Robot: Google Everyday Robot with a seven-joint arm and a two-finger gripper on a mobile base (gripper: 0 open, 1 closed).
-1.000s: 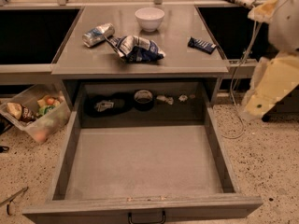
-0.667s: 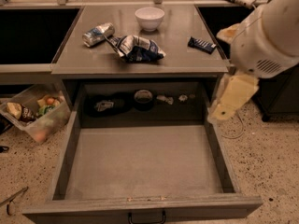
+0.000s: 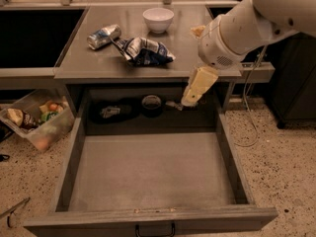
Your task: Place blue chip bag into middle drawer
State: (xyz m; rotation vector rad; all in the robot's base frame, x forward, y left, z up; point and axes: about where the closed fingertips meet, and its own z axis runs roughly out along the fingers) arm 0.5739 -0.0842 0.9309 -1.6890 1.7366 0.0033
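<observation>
While gripper (image 3: 190,101) overhangs drawer (image 3: 148,172), chip bag (image 3: 145,52) rests.

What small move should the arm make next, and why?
Probably bring the end effector over the blue chip bag: the bag lies on the countertop, while the end effector hangs out past the counter edge, over the open middle drawer.

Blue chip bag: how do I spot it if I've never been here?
Look on the grey counter above the open drawer. The blue chip bag lies mid-counter, right of the silver can, left of the hanging gripper. It's the only crinkly dark-blue-and-white thing; the bowl is plain white.
</observation>
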